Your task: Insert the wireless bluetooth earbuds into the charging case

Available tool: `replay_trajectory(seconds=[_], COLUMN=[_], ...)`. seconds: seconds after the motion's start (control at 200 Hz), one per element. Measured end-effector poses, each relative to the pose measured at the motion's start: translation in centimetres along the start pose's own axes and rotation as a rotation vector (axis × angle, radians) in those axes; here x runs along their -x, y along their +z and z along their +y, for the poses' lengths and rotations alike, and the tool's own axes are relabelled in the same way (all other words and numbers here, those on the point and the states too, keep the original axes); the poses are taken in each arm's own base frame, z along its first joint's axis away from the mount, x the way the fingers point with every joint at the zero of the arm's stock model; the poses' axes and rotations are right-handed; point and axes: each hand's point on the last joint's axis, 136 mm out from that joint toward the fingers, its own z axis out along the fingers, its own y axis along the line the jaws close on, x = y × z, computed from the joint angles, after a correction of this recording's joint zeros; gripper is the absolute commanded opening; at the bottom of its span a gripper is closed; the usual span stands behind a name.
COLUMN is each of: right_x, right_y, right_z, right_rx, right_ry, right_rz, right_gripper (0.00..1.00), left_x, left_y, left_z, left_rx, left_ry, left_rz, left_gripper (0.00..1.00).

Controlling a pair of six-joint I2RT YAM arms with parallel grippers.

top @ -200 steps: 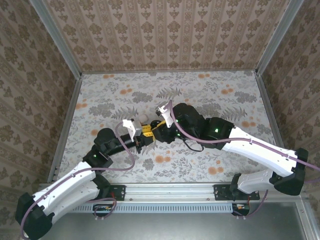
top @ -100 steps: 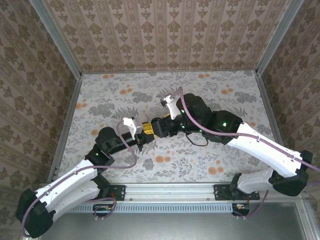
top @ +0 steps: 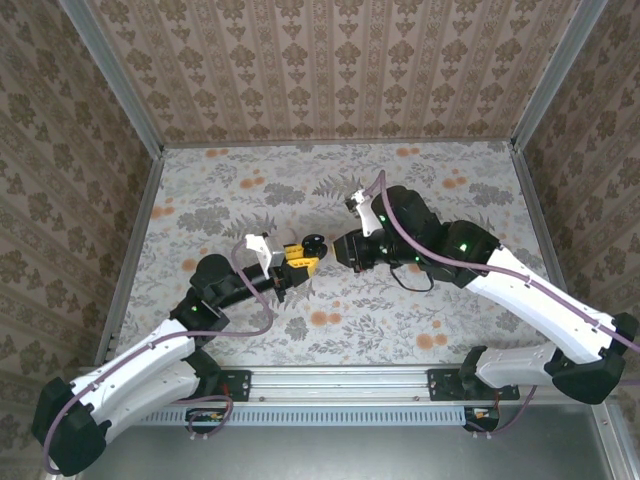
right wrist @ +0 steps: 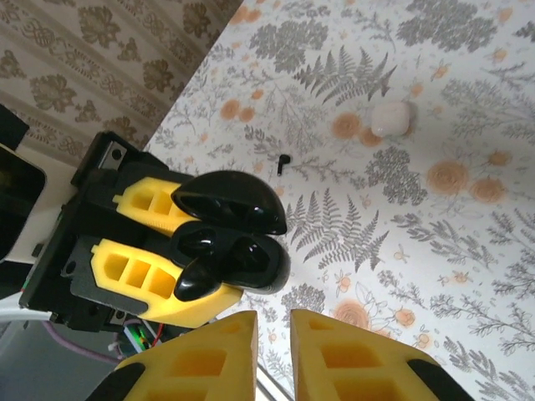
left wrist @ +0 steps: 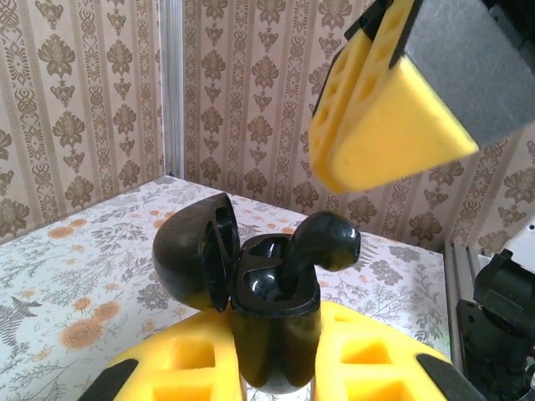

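Left wrist view gives you the left gripper [left wrist: 272, 372] clenched on the black charging case [left wrist: 269, 330], lid swung open, with one black earbud [left wrist: 322, 242] standing stem-down in its well. Your right gripper [right wrist: 273, 351] hangs just beside the case, jaws drawn almost together on nothing. A second black earbud [right wrist: 284, 159] and a small white box [right wrist: 391, 118] lie apart on the floral table [right wrist: 468, 251].

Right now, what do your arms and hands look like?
The left arm and right arm have white shells, black joints with a green light, and a mauve cable looped outside. The left hand and right hand have chunky yellow fingers with square cut-outs and dark pads.
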Motion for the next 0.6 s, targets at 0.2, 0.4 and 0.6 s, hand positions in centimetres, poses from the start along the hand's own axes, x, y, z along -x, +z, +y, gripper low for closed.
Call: replay_trajectory(seconds=[0.2, 0.4, 0.6], right_x=[-0.7, -0.6, -0.5], right_y=[0.8, 1.2, 1.3], right_z=[0.4, 1.1, 1.9], right_rx=[0.029, 0.071, 0.109], right_ry=[0.002, 0.001, 0.000], right_rz=[0.039, 0.044, 0.045], right_gripper=[0.16, 0.15, 0.13], left_x=[0.0, 0.0, 0.0], left_y=[0.0, 0.0, 0.0], left_z=[-0.1, -0.1, 0.0], left_rx=[-0.003, -0.003, -0.003], left_ry=[-0.008, -0.012, -0.012], left_rz=[0.000, 0.000, 0.001], left_gripper=[0.00, 0.00, 0.00])
